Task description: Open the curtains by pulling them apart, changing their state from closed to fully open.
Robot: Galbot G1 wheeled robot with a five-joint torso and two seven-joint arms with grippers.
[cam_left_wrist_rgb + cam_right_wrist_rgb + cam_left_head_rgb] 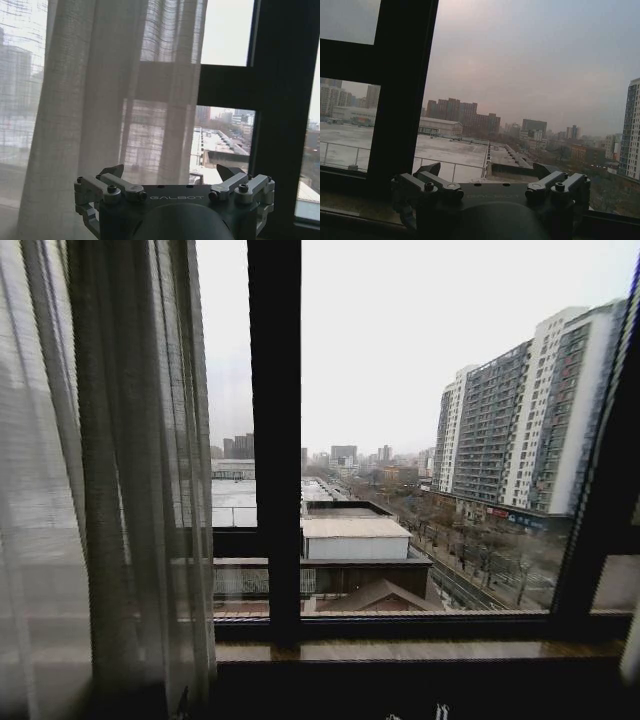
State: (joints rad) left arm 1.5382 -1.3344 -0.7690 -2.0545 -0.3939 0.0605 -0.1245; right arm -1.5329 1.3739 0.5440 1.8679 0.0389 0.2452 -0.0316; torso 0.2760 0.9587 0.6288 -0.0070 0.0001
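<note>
Both pincers stood wide and empty: the left pincer (172,176) faced the gathered left curtain (110,470), just short of its pleats, and the right pincer (490,172) faced bare glass beside the window frame (274,430). A sliver of pale cloth at the far right edge (630,650) was probably the other panel. The risk was that the bunched sheer folds might spring back across the pane, or snag on an open finger.
</note>
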